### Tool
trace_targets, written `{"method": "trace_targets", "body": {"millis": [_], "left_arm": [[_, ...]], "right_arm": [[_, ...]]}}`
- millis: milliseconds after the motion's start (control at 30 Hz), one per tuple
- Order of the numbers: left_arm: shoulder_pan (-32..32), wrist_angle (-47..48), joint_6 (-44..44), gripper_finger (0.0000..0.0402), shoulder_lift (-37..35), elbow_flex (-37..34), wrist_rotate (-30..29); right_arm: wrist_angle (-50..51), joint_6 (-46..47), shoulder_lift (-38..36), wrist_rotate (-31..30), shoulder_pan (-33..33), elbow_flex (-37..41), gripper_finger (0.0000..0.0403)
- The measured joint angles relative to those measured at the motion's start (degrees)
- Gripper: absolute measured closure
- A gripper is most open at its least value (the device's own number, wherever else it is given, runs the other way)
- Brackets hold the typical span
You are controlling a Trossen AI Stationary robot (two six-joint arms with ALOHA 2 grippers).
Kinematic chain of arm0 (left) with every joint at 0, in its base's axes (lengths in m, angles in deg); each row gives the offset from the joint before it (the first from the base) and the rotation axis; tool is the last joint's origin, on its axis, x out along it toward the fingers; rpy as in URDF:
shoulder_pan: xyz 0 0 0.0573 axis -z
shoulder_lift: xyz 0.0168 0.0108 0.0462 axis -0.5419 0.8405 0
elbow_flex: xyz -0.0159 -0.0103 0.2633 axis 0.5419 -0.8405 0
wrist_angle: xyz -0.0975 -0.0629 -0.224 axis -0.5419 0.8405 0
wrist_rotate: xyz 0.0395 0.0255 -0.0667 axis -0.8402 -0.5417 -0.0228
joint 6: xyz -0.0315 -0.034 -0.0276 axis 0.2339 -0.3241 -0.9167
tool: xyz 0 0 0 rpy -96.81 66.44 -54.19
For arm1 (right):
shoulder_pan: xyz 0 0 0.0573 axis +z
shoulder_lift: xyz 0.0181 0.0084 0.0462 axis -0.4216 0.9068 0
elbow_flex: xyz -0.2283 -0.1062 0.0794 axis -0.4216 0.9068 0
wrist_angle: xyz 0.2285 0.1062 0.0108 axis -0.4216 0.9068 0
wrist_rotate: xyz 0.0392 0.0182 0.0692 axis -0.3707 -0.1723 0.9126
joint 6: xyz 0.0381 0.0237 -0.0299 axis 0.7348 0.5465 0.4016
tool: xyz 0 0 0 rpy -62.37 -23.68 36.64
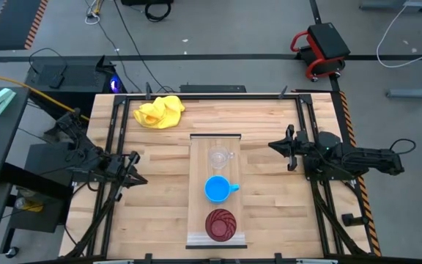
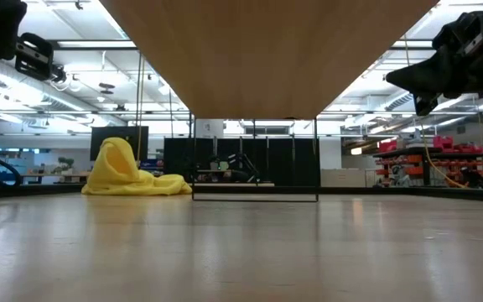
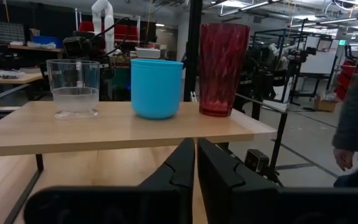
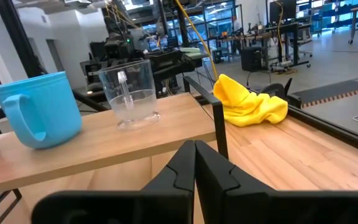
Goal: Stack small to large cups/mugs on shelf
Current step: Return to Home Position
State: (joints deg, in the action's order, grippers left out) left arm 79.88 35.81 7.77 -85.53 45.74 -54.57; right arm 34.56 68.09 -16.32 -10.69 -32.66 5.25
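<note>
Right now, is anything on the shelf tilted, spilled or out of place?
Nothing stands out. The clear glass mug, bright blue handled mug and dark red ribbed cup stand upright in a row on the light-wood shelf.

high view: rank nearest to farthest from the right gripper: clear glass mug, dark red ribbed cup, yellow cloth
From the right gripper:
1. Clear glass mug, at the end of the light-wood shelf nearer the cloth.
2. Dark red ribbed cup, at the shelf's opposite end.
3. Yellow cloth, off the shelf, beyond the mug.
</note>
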Motion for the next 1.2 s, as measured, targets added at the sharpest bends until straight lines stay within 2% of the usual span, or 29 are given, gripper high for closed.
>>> {"method": "trace_targets", "body": {"millis": [300, 700, 1200], "left_arm": [[0.0, 0.0, 0.0, 0.0366, 0.0, 0.0, 0.0], [0.0, 0.0, 0.0, 0.0378, 0.0, 0.0, 0.0], [0.0, 0.0, 0.0, 0.0369, 0.0, 0.0, 0.0]], "right_arm": [[0.0, 0.0, 0.0, 0.0, 0.0, 0.0, 0.0389], [0.0, 0.0, 0.0, 0.0, 0.0, 0.0, 0.0389], [0.0, 0.0, 0.0, 0.0, 0.0, 0.0, 0.0389]]}}
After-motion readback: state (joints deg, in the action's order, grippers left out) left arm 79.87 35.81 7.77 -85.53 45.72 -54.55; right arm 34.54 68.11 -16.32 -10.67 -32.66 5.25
